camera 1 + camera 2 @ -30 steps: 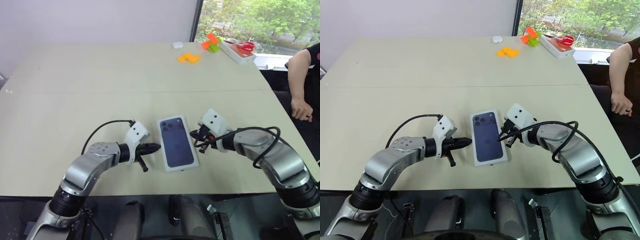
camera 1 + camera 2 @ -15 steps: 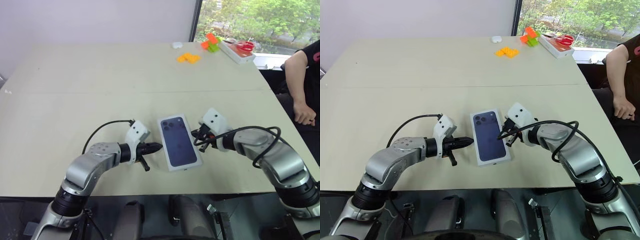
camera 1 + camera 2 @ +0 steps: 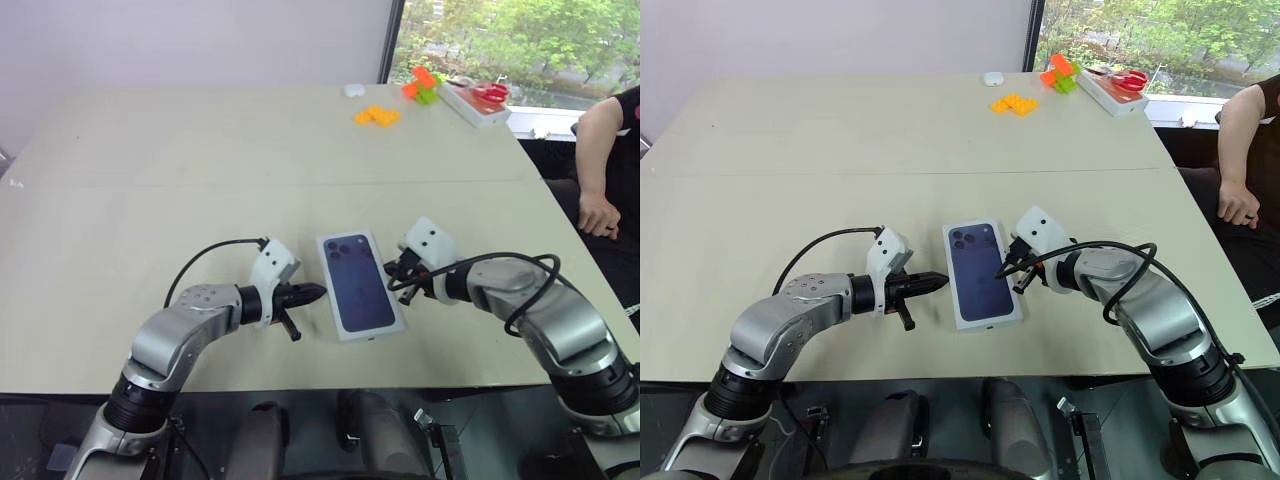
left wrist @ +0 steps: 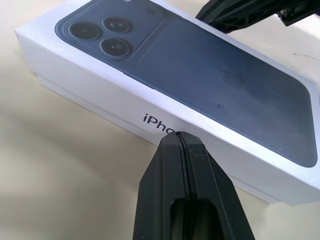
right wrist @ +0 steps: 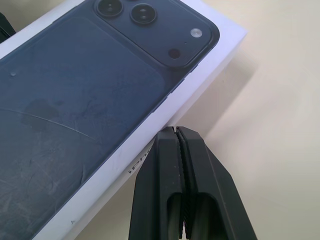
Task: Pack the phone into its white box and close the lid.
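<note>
The lid is seated on the white box on the bench, flanked by left hand and right hand, both clamped empty.

Bright, even daylight fills the scene, coming from a window beyond the table's far right corner, where green trees show outdoors without washing out. The pale beige table is evenly lit, with no harsh glare. Shadows are soft and short: a faint one lies on the table under the closed box along the side facing the right gripper, seen as a gentle grey band in the right wrist view. The lid has a dull sheen that reveals smudges and fine scratches on its dark print. Head views are sharp throughout, with slight bending of straight table edges. In the wrist views, the black fingers close to the lens look slightly soft.
</note>
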